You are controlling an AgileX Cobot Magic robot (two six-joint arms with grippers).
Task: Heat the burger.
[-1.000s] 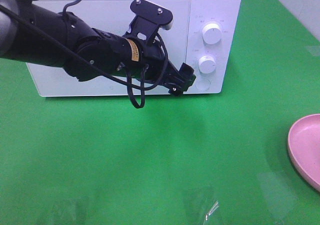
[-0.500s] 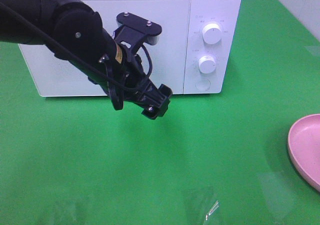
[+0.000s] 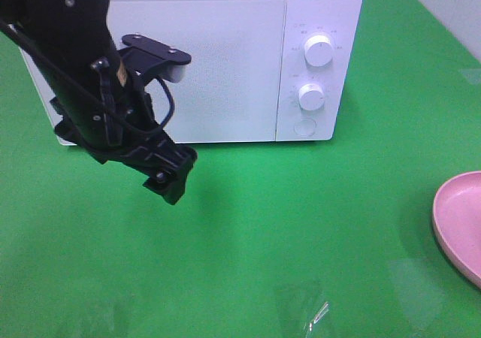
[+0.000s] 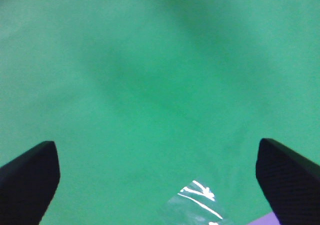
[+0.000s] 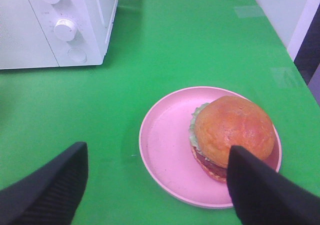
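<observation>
In the high view we see the boxy white microwave oven [image 3: 225,52] standing at the top centre of the frame on the green cloth-covered table [image 3: 301,225], its door shut and two round white dials on its right-hand panel. Our black left gripper [image 3: 171,184] hangs at the left centre of the frame, in front of the oven's lower left corner and above the cloth; in the left wrist view its two dark fingers [image 4: 27,177] sit far apart at the lower corners with only green cloth between them, so the jaws stand open and hold nothing. The round burger with a glossy golden-brown bun, green lettuce and dark patty [image 5: 231,135] rests on the right part of the shallow pink round plate [image 5: 165,150], at the lower centre of the right wrist view. In the high view only the plate's edge shows at the right border. Our right gripper [image 5: 155,192] appears open, its blurred dark fingers spread at the lower corners, the right one overlapping the burger's edge in the picture, though we cannot tell whether they touch.
</observation>
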